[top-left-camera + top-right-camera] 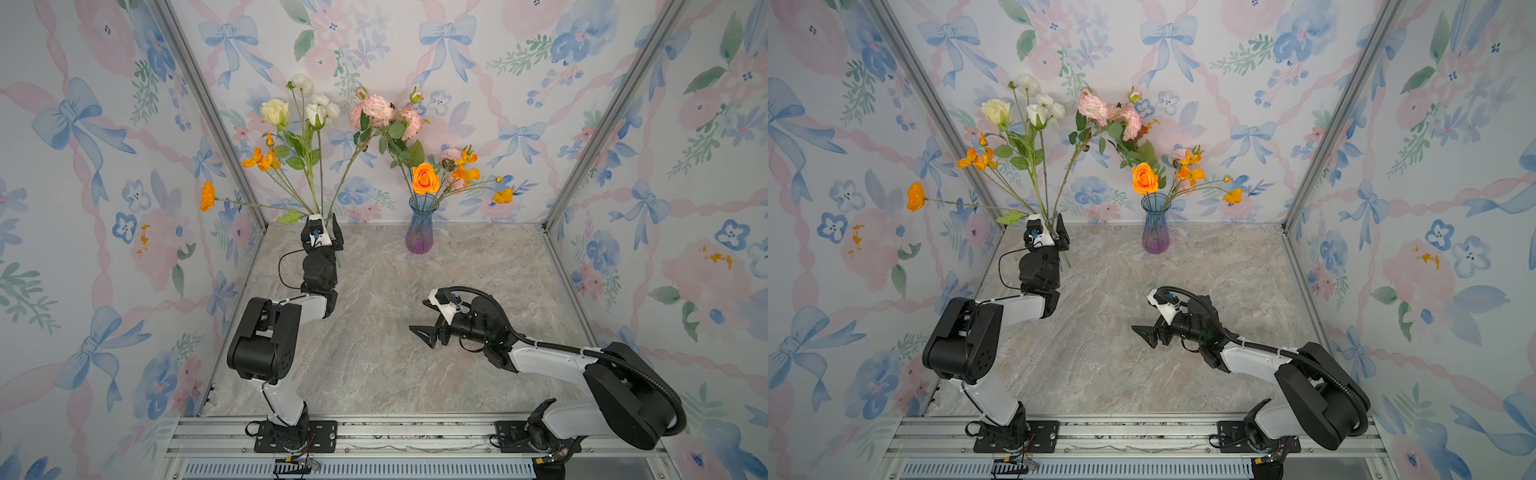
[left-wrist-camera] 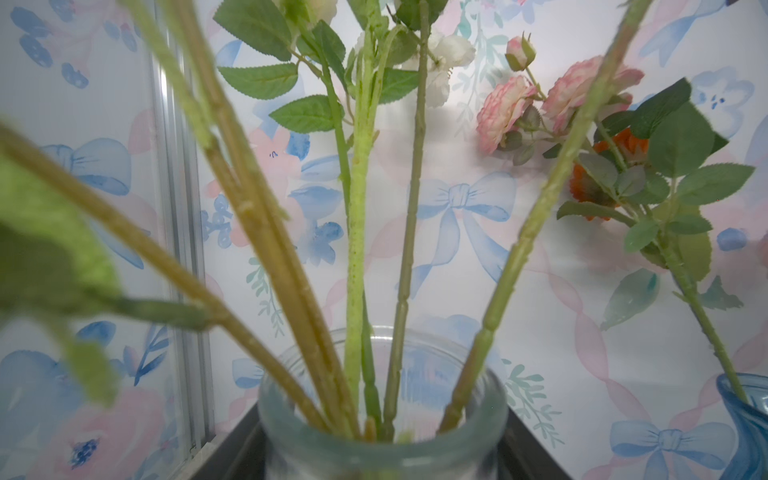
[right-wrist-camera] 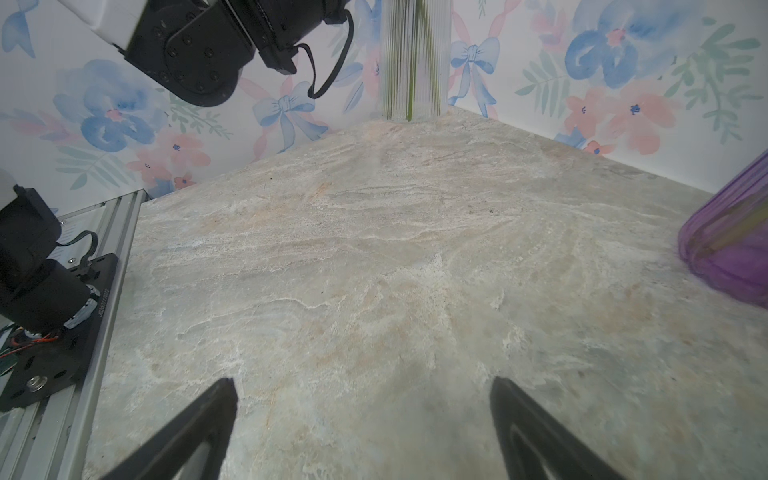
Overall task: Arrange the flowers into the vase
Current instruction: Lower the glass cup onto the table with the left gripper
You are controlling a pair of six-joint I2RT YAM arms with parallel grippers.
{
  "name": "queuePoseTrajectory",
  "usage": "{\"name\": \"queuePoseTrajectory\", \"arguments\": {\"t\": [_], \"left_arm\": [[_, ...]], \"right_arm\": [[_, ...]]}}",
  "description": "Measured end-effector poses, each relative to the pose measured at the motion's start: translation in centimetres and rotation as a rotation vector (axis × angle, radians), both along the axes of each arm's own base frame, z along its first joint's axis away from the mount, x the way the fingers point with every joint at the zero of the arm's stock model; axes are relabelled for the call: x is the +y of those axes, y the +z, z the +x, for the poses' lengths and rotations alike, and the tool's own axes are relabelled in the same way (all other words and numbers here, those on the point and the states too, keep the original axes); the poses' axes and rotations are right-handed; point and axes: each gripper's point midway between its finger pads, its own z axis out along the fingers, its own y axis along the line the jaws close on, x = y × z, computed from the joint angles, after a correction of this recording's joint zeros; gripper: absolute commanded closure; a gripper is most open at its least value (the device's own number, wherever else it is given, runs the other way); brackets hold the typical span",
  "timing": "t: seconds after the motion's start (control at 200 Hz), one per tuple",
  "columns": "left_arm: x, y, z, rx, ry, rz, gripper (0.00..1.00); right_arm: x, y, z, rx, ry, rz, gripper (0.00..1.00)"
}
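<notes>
Marble tabletop [image 1: 365, 374] open across middle, walls [image 1: 104, 232] close on three sides; right claw [image 3: 361, 382] spread wide, empty, low over centre, well apart from vase [image 1: 419, 235] at back wall holding flowers [image 1: 424, 178]; left claw [image 1: 325, 228] closed round clear jar [image 2: 382, 440] of taller stems [image 2: 357, 216], back-left corner

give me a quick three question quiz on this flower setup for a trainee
1. True or false: the right claw holds a flower.
2. Where is the orange rose? a) lying flat b) standing in the blue-purple vase c) in mid-air
3. Fill in: the left claw sits around the ___.
Key: 1 false; 2 b; 3 clear jar
</notes>
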Motion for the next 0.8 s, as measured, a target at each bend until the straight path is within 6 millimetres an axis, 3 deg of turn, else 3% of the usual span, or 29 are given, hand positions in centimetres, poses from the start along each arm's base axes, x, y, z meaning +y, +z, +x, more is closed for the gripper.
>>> {"name": "queuePoseTrajectory", "arguments": {"t": [0.19,0.45,0.8], "left_arm": [[0.0,-3.6,3.0,0.016,0.014,0.007,0.83],[-1.2,-5.7,6.6,-0.003,-0.013,0.014,0.83],[-2.0,-8.5,8.7,0.009,-0.031,0.017,0.83]], "right_arm": [[0.4,-0.2,0.2,0.010,0.014,0.005,0.03],[0.7,-0.5,0.7,0.036,0.022,0.027,0.03],[0.8,0.0,0.7,0.038,0.032,0.053,0.03]]}}
